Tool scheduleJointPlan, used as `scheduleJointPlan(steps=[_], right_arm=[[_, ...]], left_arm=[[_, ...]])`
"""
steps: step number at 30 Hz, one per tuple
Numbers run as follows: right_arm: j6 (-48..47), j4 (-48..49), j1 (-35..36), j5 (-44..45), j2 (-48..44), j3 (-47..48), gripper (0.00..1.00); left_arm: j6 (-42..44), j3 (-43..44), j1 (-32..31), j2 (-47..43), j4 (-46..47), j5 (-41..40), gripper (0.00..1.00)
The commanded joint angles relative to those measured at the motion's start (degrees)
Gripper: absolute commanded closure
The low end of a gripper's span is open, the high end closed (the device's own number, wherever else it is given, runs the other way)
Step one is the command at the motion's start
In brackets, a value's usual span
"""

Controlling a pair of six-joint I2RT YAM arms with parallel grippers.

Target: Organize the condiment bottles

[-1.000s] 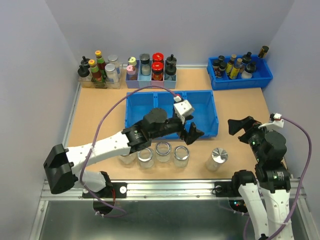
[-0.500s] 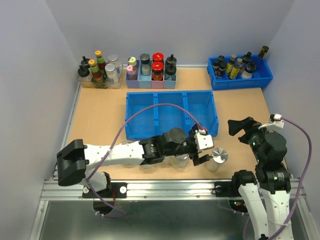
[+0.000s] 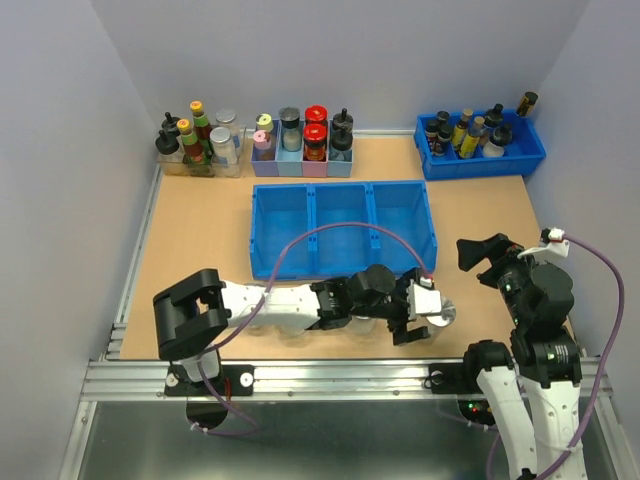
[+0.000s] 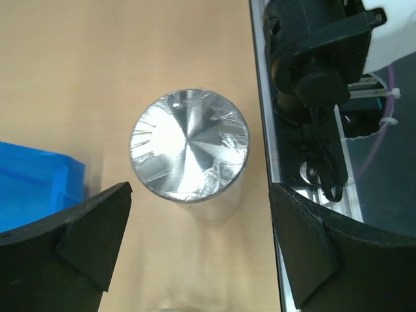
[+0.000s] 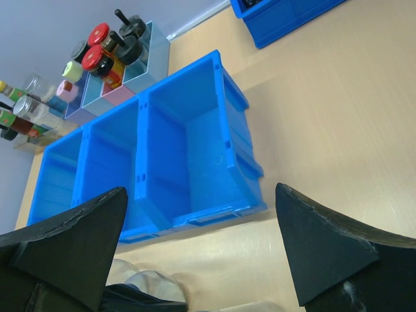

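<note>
Left wrist: left gripper spread wide, flanking squat clear glass jar with flat silver lid, clear of both fingers.
Jar: at five o'clock of blue plastic three-compartment bin.
Right gripper: jaws parted, empty, at three o'clock.

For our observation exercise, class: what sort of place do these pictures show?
Probably a robot test bench: a left arm and right arm bolted to a metal rail, a wooden table boxed in by plain walls, and a blue bin.

Plain pale grey-lilac walls enclose a flat light-brown wooden tabletop edged by a silver aluminium rail.
</note>
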Motion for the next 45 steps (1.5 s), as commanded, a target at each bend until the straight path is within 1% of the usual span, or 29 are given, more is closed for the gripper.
scheduleJointPlan(steps=[1, 11, 17, 21, 28, 30, 32, 34, 36, 39, 45], right_arm=[[0.10, 0.78, 0.11, 0.84, -0.21, 2.66, 0.00], [0.28, 0.78, 0.11, 1.01, 0.41, 2.66, 0.00], [0.28, 0.87, 0.11, 1.19, 1.38, 2.66, 0.00], [0.45, 0.69, 0.11, 1.28, 1.55, 2.57, 0.00], [0.72, 0.61, 0.11, 1.36, 1.82, 2.57, 0.00], [0.72, 0.52, 0.11, 1.36, 1.90, 2.66, 0.00], [0.72, 0.43, 0.20, 1.45, 1.90, 2.66, 0.00], [0.72, 0.34, 0.11, 2.86, 1.99, 2.75, 0.00], [0.72, 0.34, 0.11, 2.95, 2.08, 2.66, 0.00], [0.90, 0.34, 0.11, 2.95, 2.43, 2.57, 0.00], [0.90, 0.34, 0.11, 2.86, 3.13, 2.57, 0.00]], left_arm=[[-1.14, 4.00, -0.40, 0.22, 3.11, 5.59, 0.01], [-4.21, 8.39, -0.41, 7.42, 6.98, 5.50, 0.01], [-5.36, 8.66, -0.41, 10.23, 9.70, 4.71, 0.01], [-6.85, 8.22, -0.41, 11.29, 13.56, 4.01, 0.01], [-11.60, 7.52, -0.41, 11.56, 20.51, 7.87, 0.02], [-11.69, 7.78, -0.41, 11.91, 20.69, 8.40, 0.04], [-11.42, 7.52, -0.41, 12.17, 20.60, 8.58, 0.10], [-11.25, 7.08, -0.41, 12.00, 19.73, 8.49, 0.13], [-11.16, 6.03, -0.41, 11.82, 19.29, 8.14, 0.13], [-11.25, 5.32, -0.41, 12.26, 18.76, 6.56, 0.10], [-12.21, 7.78, -0.49, 14.89, 17.97, 6.73, 0.07]])
